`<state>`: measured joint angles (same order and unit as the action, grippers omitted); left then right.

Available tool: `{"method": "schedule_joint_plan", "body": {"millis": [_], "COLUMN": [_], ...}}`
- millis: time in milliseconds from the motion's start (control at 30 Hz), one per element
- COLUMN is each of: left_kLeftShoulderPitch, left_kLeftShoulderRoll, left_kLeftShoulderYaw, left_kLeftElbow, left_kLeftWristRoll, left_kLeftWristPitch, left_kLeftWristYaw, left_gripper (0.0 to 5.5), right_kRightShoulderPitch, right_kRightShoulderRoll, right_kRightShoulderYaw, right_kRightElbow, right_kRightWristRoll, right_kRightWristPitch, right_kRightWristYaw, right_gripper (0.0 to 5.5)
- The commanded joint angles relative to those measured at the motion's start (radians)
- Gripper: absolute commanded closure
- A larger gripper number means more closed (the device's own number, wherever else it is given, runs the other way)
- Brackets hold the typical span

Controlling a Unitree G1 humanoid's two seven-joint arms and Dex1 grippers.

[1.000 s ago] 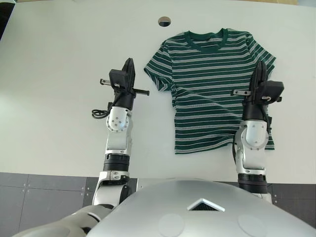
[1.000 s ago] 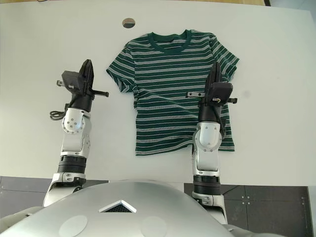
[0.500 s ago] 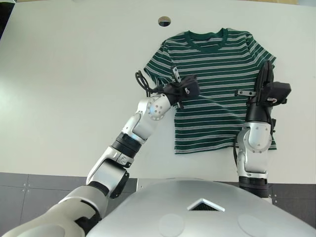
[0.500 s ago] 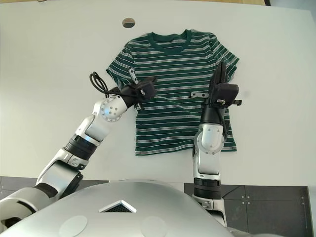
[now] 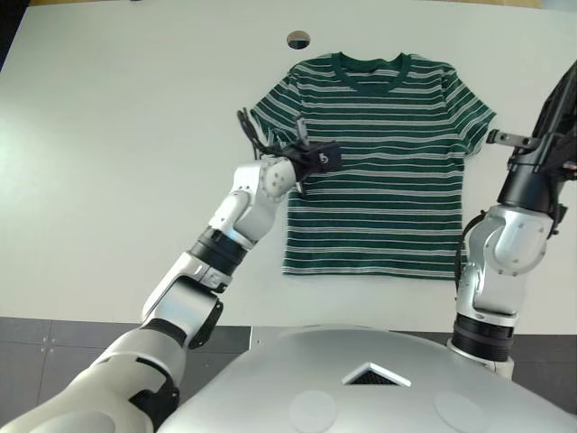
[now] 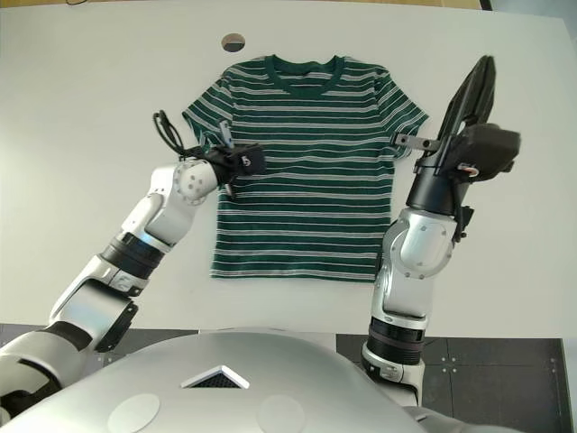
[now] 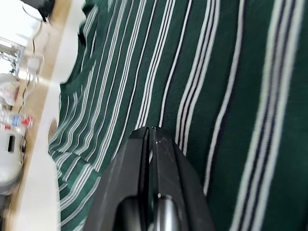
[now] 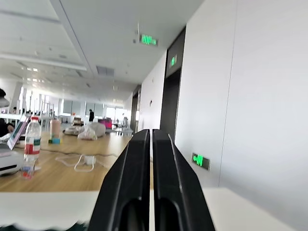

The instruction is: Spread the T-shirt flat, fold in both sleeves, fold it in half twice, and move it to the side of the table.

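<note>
A dark green T-shirt (image 5: pixel 383 171) with thin white stripes lies flat on the white table (image 5: pixel 117 153), collar at the far side and both sleeves spread out. My left gripper (image 5: pixel 311 167) hangs low over the shirt's left chest, just inside the left sleeve. The left wrist view has its fingers (image 7: pixel 163 159) pressed together, tips right at the striped cloth (image 7: pixel 231 96). My right gripper (image 6: pixel 484 68) is raised high off the table, to the right of the right sleeve, and points upward. Its fingers (image 8: pixel 132 183) are shut with nothing between them.
A small round hole (image 5: pixel 297 40) sits in the tabletop just beyond the left sleeve. Bare table stretches to the left of the shirt and a narrower strip to its right. The table's front edge (image 5: pixel 108 316) runs close below the hem.
My left arm swung in from the bare table onto the shirt's left side. The right gripper lifted off the shirt's right side and moved outward. The hem has shifted left and lies straighter.
</note>
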<state>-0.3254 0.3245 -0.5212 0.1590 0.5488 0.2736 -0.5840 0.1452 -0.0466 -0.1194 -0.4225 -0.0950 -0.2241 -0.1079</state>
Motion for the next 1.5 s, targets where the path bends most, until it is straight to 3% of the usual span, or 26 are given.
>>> {"method": "schedule_joint_plan", "body": {"millis": [33,500,600,700,833,1000,1100,1500], "left_kLeftShoulderPitch": [0.08,0.244,0.249,0.204,0.151,0.087,0.044,-0.062], "left_kLeftShoulderRoll": [0.107,0.225,0.168,0.05,-0.028,0.002,0.033,0.108], "left_kLeftShoulderYaw": [0.03,0.13,0.251,0.446,0.632,0.764,0.781,0.731], "left_kLeftElbow": [0.006,-0.062,-0.192,-0.286,-0.271,-0.081,0.039,0.341], "left_kLeftWristRoll": [-0.047,-0.153,-0.324,-0.534,-0.715,-0.774,-0.762,-0.754], "left_kLeftWristPitch": [0.024,0.012,-0.01,0.02,0.174,0.344,0.352,0.391], "left_kLeftWristYaw": [-0.102,-0.098,-0.105,-0.015,0.088,0.194,0.224,0.155], "left_gripper": [5.35,5.35,5.35,5.35,4.72,4.01,3.63,3.63], "right_kRightShoulderPitch": [-0.016,-0.009,-0.008,0.0,0.021,0.031,0.024,0.026], "right_kRightShoulderRoll": [0.0,0.0,-0.001,-0.006,-0.008,-0.004,-0.007,-0.003], "right_kRightShoulderYaw": [-0.023,-0.014,-0.013,-0.011,-0.018,-0.012,-0.014,-0.013], "right_kRightElbow": [-0.018,0.043,0.049,0.049,0.039,0.052,0.06,0.071], "right_kRightWristRoll": [0.006,0.011,0.013,0.012,0.011,0.003,0.004,0.002], "right_kRightWristPitch": [0.028,0.024,0.026,0.024,0.023,0.022,0.022,0.013], "right_kRightWristYaw": [-0.007,0.011,0.014,0.023,0.03,0.028,0.029,0.023], "right_gripper": [5.4,5.4,5.4,5.4,5.4,5.4,5.4,5.4]}}
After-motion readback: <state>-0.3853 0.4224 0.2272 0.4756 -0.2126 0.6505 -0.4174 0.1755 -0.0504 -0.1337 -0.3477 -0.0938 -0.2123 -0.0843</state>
